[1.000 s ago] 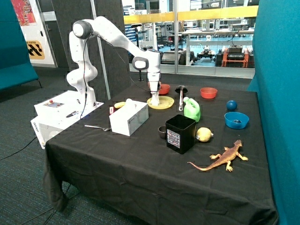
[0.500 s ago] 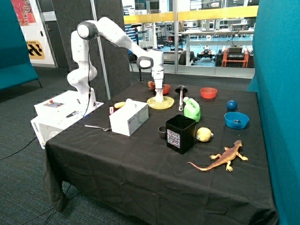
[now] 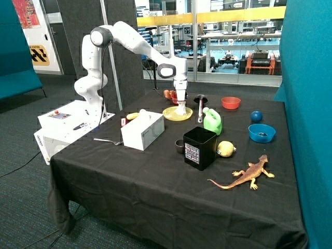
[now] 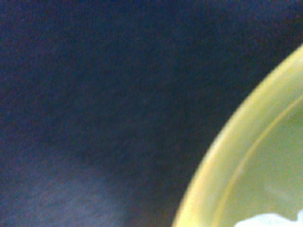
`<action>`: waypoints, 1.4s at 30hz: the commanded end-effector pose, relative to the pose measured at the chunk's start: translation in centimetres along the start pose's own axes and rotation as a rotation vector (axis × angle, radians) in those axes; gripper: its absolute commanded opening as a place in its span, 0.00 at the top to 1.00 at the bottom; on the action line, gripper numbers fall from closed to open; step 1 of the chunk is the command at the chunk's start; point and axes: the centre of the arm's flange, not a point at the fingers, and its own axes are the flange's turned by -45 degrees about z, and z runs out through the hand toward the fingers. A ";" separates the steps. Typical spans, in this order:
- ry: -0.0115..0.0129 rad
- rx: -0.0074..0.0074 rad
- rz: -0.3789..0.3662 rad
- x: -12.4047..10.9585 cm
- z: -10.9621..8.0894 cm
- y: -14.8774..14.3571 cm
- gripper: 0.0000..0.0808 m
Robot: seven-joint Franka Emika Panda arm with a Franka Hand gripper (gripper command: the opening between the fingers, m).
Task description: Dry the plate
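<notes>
The pale yellow plate [image 3: 174, 114] lies on the black tablecloth near the far side of the table, between the white tissue box [image 3: 143, 130] and the green jug [image 3: 212, 121]. My gripper [image 3: 180, 105] points straight down over the plate's side nearest the jug and is shut on a white tissue [image 3: 180, 109] that touches the plate. In the wrist view the plate's raised rim [image 4: 222, 156] fills one corner, with a bit of the tissue [image 4: 270, 220] at the edge and black cloth [image 4: 94, 104] beside it.
A small red bowl [image 3: 170, 94] and a black utensil [image 3: 200, 104] stand just behind the plate. A black box [image 3: 199, 148], a lemon [image 3: 225, 149], a toy lizard [image 3: 246, 175], a blue bowl [image 3: 261, 133], a blue ball [image 3: 256, 116] and another red bowl [image 3: 231, 102] are spread over the table. A fork [image 3: 106, 140] lies near the tissue box.
The gripper with the tissue has slid across the plate, from the side near the tissue box toward the side near the green jug. Nothing else moved.
</notes>
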 end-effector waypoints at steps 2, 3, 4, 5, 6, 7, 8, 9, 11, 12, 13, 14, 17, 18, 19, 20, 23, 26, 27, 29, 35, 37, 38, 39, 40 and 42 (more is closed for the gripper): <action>-0.0072 0.0045 0.043 1.6 0.1 3.3 1.00; -0.0072 0.0045 0.043 1.6 0.1 3.5 1.00; -0.0072 0.0045 0.045 1.7 0.2 3.6 1.00; -0.0072 0.0045 0.044 1.7 0.2 3.7 1.00; -0.0072 0.0045 0.047 1.8 0.2 3.9 1.00; -0.0072 0.0044 0.054 2.0 0.2 4.3 1.00; -0.0072 0.0044 0.058 2.2 0.3 4.7 1.00; -0.0072 0.0044 0.059 2.3 0.3 5.0 1.00; -0.0072 0.0044 0.061 2.4 0.4 5.2 1.00; -0.0072 0.0044 0.066 2.5 0.5 5.5 1.00; -0.0072 0.0044 0.068 2.5 0.5 5.7 1.00; -0.0073 0.0043 0.078 2.6 0.6 6.1 1.00; -0.0073 0.0043 0.095 2.5 0.7 7.0 1.00; -0.0073 0.0042 0.108 2.3 0.7 7.4 1.00; -0.0073 0.0042 0.118 2.1 0.7 7.8 1.00; -0.0073 0.0042 0.120 2.0 0.7 8.1 1.00; -0.0074 0.0041 0.148 0.9 0.7 9.6 1.00; -0.0074 0.0041 0.161 -0.4 0.7 10.7 1.00; -0.0074 0.0040 0.165 -1.0 0.7 10.9 1.00; -0.0074 0.0040 0.167 -2.0 0.6 11.2 1.00; -0.0074 0.0040 0.165 -6.4 0.5 10.1 1.00; -0.0074 0.0040 0.163 -7.1 0.5 9.6 1.00; -0.0074 0.0041 0.157 -7.4 0.5 9.4 1.00; -0.0074 0.0040 0.168 -7.8 0.5 9.0 1.00; -0.0075 0.0040 0.172 -8.1 0.4 8.6 1.00; -0.0074 0.0041 0.136 -8.8 0.4 7.7 1.00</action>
